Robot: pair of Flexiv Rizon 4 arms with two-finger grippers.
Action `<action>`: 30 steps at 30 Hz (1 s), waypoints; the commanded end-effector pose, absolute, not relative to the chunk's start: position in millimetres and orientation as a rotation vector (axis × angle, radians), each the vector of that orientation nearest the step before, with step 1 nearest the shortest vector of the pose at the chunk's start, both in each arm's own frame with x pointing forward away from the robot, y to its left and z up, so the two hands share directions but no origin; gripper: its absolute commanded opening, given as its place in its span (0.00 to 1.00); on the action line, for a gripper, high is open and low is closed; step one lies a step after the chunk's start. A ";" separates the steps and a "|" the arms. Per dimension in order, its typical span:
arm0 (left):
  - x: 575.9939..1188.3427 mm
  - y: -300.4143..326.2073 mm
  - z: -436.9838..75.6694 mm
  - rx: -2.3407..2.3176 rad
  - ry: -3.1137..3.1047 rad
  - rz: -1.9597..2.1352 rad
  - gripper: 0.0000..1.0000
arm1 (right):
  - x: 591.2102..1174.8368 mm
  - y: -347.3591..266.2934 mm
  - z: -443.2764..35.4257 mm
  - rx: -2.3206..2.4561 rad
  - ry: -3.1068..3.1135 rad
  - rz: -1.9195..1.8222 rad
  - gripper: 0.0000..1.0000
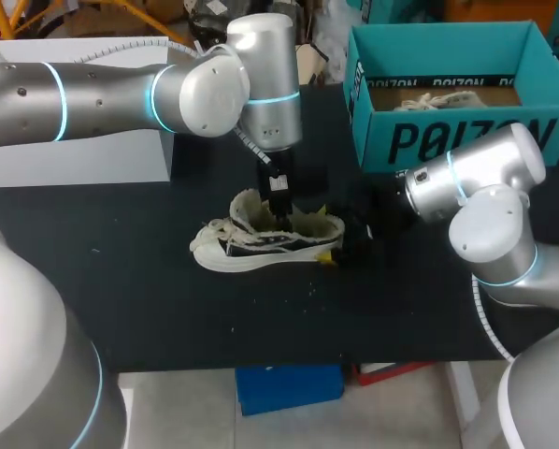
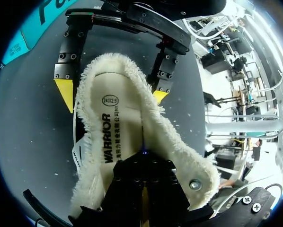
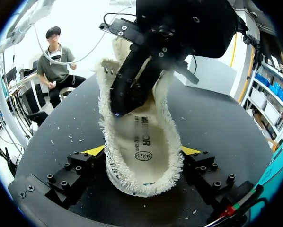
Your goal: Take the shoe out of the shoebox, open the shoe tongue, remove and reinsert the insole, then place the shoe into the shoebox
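Observation:
A white and black shoe (image 1: 261, 245) with a fleecy lining lies on the black table, toe to the left. Its white printed insole (image 2: 115, 137) lies inside it. My left gripper (image 1: 279, 215) comes down from above into the shoe's opening. It is shut, and its black tips (image 2: 144, 158) rest on the insole's middle. My right gripper (image 3: 143, 150) straddles the heel from the right, one yellow-tipped finger (image 3: 95, 150) against each side of the shoe. The teal shoebox (image 1: 448, 140) stands open at the back right, with another shoe inside.
A white box (image 1: 74, 154) stands at the back left under my left arm. The table's front edge (image 1: 261, 367) runs a short way in front of the shoe. Small crumbs dot the black surface.

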State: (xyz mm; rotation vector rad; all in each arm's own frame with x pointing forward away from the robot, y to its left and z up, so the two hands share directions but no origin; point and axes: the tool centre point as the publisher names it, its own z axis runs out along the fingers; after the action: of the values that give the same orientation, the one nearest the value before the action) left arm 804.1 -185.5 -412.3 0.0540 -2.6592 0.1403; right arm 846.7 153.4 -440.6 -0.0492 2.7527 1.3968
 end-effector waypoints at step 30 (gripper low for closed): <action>797.9 -172.5 -431.5 0.259 -3.047 -0.168 0.35 | 848.7 152.4 -441.5 -0.047 2.754 1.397 0.00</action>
State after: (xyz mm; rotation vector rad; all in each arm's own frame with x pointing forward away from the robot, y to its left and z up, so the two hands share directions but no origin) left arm 810.6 -176.1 -418.2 0.2453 -2.9329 -0.1369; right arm 846.1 153.7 -440.7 -0.0503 2.7527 1.3972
